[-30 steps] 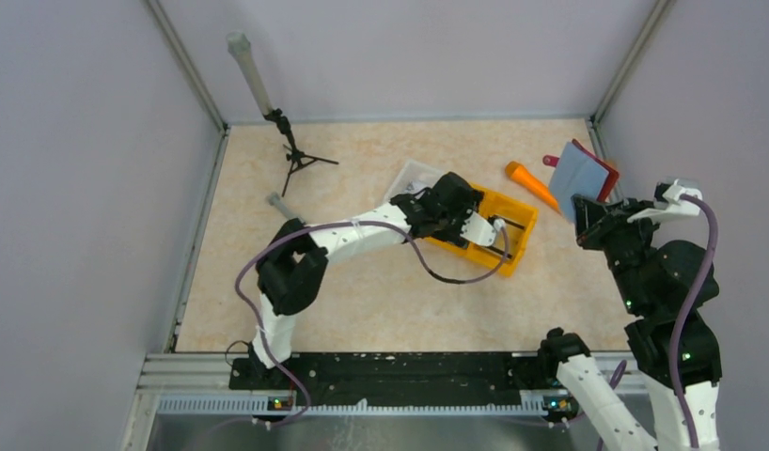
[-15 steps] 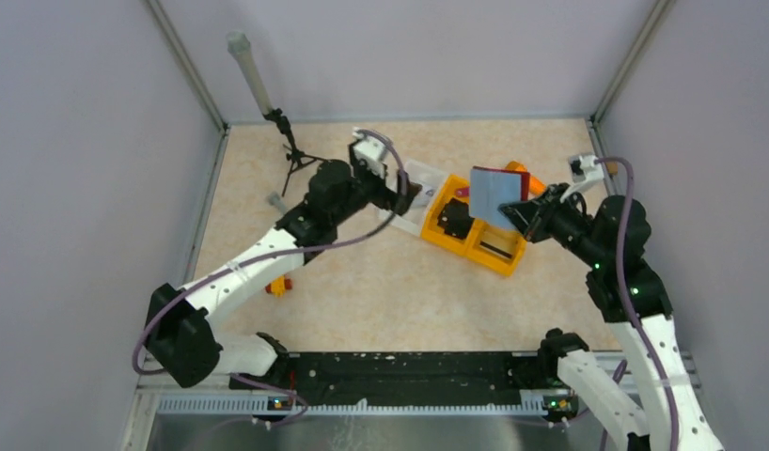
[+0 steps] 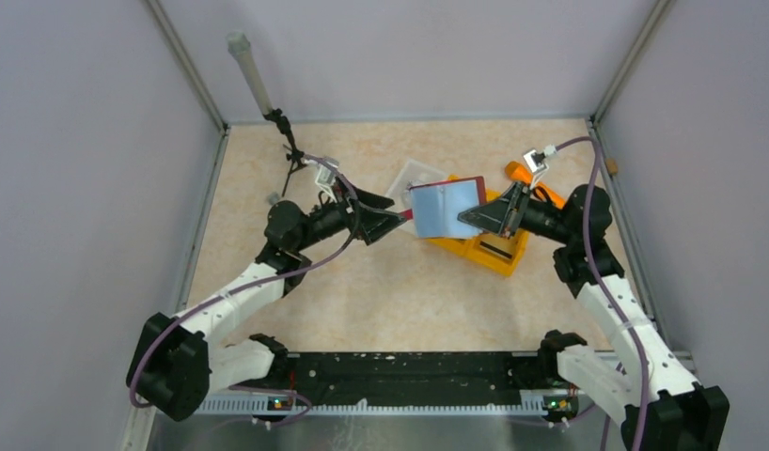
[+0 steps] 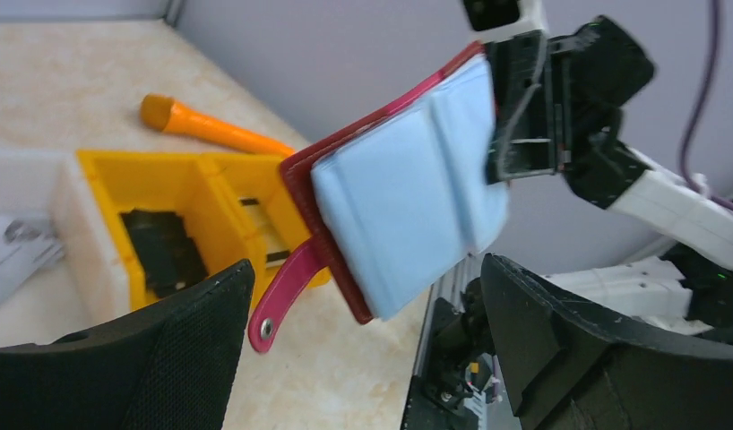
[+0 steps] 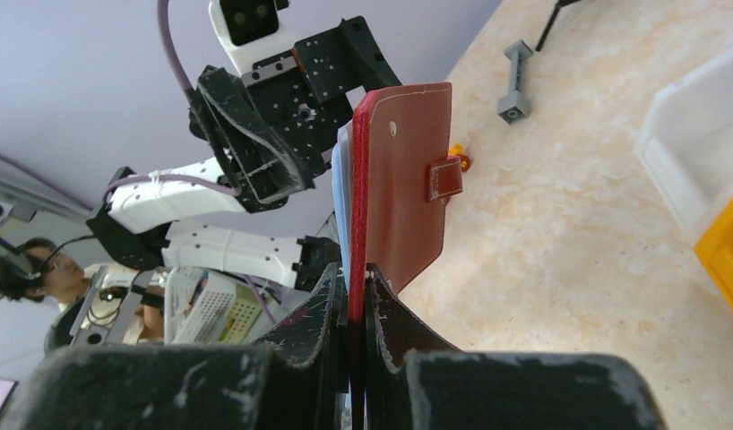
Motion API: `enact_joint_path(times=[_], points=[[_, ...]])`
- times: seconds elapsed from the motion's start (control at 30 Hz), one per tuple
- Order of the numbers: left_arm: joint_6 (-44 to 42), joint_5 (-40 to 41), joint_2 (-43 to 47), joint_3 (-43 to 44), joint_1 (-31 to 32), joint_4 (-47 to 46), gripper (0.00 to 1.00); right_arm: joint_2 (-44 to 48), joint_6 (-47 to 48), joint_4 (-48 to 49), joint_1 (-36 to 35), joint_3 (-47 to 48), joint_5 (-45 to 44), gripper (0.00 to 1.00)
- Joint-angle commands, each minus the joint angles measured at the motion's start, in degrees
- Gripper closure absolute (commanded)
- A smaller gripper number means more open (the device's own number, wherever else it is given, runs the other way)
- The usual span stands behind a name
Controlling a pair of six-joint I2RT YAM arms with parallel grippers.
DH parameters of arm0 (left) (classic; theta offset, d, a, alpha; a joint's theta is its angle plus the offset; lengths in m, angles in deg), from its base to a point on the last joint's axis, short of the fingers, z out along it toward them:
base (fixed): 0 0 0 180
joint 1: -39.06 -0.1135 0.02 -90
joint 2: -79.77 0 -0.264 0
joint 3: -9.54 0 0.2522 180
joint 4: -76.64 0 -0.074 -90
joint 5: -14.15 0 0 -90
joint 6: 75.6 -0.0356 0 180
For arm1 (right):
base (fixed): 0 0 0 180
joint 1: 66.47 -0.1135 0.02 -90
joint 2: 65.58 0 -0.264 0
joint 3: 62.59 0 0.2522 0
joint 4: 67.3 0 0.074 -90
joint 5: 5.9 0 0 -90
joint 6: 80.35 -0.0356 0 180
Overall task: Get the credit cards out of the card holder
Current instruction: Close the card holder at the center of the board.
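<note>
1. Two arms meet above the table (image 3: 362, 282): the right gripper (image 5: 356, 278), jaws pressed tight on one edge of the card holder (image 3: 444, 209), holds it aloft with its pale faces toward the left gripper (image 4: 367, 269), whose jaws gape wide and empty just beside it.
2. No credit cards show; they are probably tucked in the pale pockets. Thin, stiff and slick, they would want a pinch on an exposed edge. The holder looks soft.
3. Below sits an orange tray (image 3: 494, 252) on speckled beige, with grey walls close around.

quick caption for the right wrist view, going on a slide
Right gripper shut on the edge of the dark red card holder, strap tab pointing away from the camera
</note>
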Motion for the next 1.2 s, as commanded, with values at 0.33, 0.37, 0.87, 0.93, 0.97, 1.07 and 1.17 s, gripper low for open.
enact_joint_path(times=[0.33, 0.37, 0.87, 0.93, 0.97, 1.07, 1.17], points=[[21.8, -14.2, -13.8, 6.9, -0.3, -31.8, 0.1, -4.6, -13.1, 18.8, -2.7, -0.2, 5.1, 1.0], [23.0, -14.9, -14.7, 7.5, -0.3, -33.2, 0.2, -4.9, -12.5, 18.6, -3.1, -0.1, 5.1, 1.0], [20.9, -15.0, -15.2, 10.6, -3.6, -13.1, 1.0, -2.4, 17.2, -20.0, -3.7, 9.5, -10.4, 0.42], [19.3, -14.6, -14.7, 10.7, -3.6, -10.9, 1.0, -1.5, 18.1, -20.9, -3.7, 9.6, -11.6, 0.49], [18.7, -14.4, -14.4, 10.7, -3.6, -9.7, 1.0, -1.0, 18.1, -20.9, -3.6, 9.5, -11.8, 0.55], [17.3, -13.9, -13.9, 11.1, -3.6, -6.7, 1.0, -0.6, 17.7, -20.4, -3.6, 9.1, -11.3, 0.75], [17.6, -14.4, -13.7, 11.6, -3.2, -6.4, 1.0, -1.3, 15.7, -16.8, -3.7, 7.6, -9.1, 0.84]])
